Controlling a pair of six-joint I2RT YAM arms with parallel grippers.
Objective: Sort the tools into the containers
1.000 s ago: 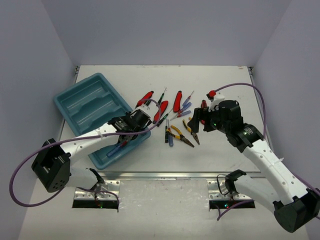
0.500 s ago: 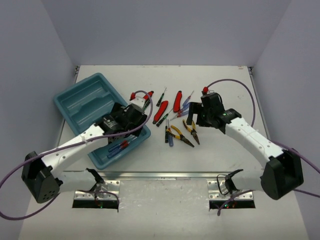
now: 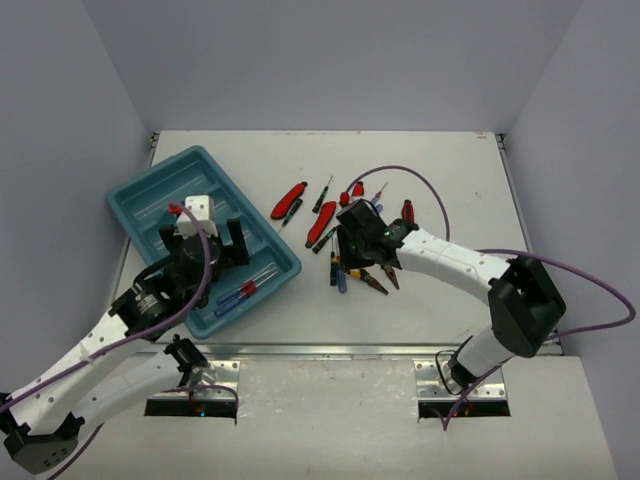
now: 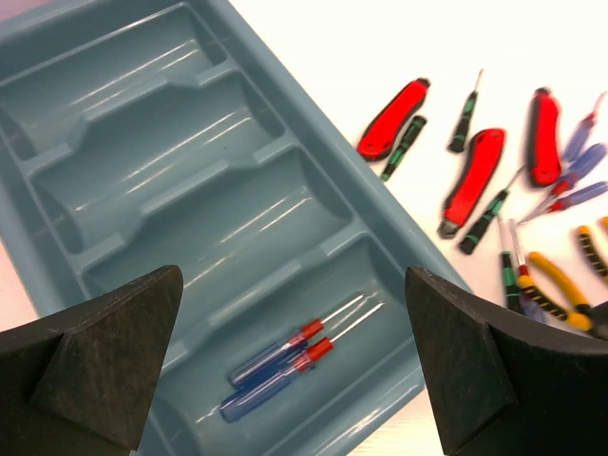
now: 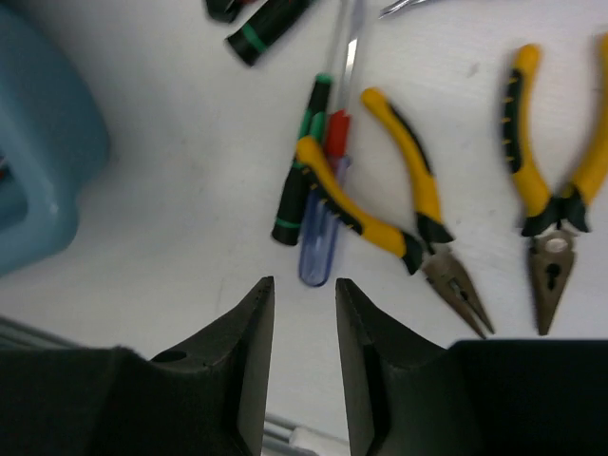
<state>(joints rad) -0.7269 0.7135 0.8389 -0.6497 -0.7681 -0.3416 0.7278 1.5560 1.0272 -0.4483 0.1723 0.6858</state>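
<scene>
The teal tray lies at the left. Two blue-handled screwdrivers rest side by side in its nearest compartment. My left gripper hovers open above them and holds nothing. The loose tools lie mid-table: red-handled cutters, yellow-handled pliers and a black-green screwdriver. My right gripper is low over this pile. Its jaws stand a narrow gap apart with nothing between them. A blue-handled screwdriver lies just ahead of the tips.
A second pair of yellow pliers lies to the right of the first. More red cutters and thin screwdrivers are spread between the tray and the right arm. The tray's three other compartments hold nothing.
My left gripper has opened and drawn back over the tray, where the two blue screwdrivers still lie. My right arm has swung left onto the tool pile and its jaws have narrowed.
</scene>
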